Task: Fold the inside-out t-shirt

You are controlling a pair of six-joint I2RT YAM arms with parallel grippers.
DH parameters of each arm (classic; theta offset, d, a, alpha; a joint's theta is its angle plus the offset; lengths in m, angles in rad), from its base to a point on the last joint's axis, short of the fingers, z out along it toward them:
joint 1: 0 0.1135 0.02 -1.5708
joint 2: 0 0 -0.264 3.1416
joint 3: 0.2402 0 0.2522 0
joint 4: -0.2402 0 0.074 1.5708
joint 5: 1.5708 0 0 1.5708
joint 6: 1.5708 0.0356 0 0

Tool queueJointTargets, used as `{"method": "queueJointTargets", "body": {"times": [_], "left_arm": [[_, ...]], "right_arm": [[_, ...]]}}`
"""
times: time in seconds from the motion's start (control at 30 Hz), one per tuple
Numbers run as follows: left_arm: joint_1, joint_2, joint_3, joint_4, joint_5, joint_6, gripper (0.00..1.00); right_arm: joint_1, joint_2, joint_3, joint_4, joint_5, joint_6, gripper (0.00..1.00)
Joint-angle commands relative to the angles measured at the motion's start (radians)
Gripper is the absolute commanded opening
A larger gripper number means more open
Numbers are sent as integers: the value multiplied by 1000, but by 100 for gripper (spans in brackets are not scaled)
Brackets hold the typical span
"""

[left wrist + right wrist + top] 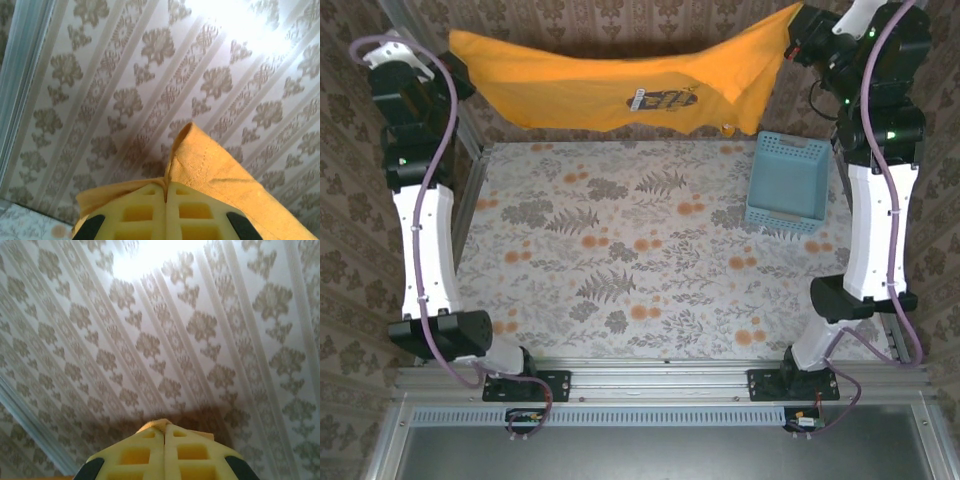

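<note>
Orange-yellow cloth, the inside-out t-shirt (610, 85), hangs stretched along the top of the frame, spread out ready for folding, I reckon. The left gripper (165, 192) and right gripper (164, 429) are each clamped on a corner (one shirt, one blue basket (787, 180) at right, two pincers).

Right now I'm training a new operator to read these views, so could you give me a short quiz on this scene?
1. True or false: the t-shirt lies flat on the table.
2. The basket stands toward the table's: A) left side, B) right side, C) near edge.
3. How many grippers are shut on the t-shirt?
Key: 1 false, it hangs stretched above the table; 2 B; 3 two, the left gripper and the right gripper.
</note>
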Motion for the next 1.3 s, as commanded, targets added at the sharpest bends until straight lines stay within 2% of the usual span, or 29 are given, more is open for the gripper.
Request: {"method": "queueJointTargets", "body": {"times": [0.0,0.17,0.3,0.5,0.6,0.73,0.93,1.03,1.13,1.27], "left_arm": [[11,-77,-204,97,45,17,0],[8,-239,-604,183,125,-66,0],[-1,-402,-935,142,132,-117,0],[-11,-684,-1289,-109,75,-176,0],[-15,-765,-1384,-185,64,-219,0],[-22,-821,-1454,-239,58,-286,0],[-58,-927,-1470,-341,-20,-339,0],[-68,-899,-1450,-298,-59,-331,0],[-68,-772,-1389,-240,-87,-309,0],[-70,-585,-1319,-144,-98,-314,0]], "right_arm": [[6,-87,-225,10,-61,1,0],[10,-325,-814,118,-102,49,0],[6,-538,-1217,109,-137,100,0],[-39,-824,-1600,-80,28,213,0],[-63,-957,-1768,-104,6,305,0],[-68,-1071,-1863,-155,19,384,0],[-68,-1163,-1855,-235,75,401,0],[-67,-1079,-1799,-186,53,370,0],[-51,-943,-1715,-121,35,335,0],[26,-743,-1570,-60,117,285,0]]}}
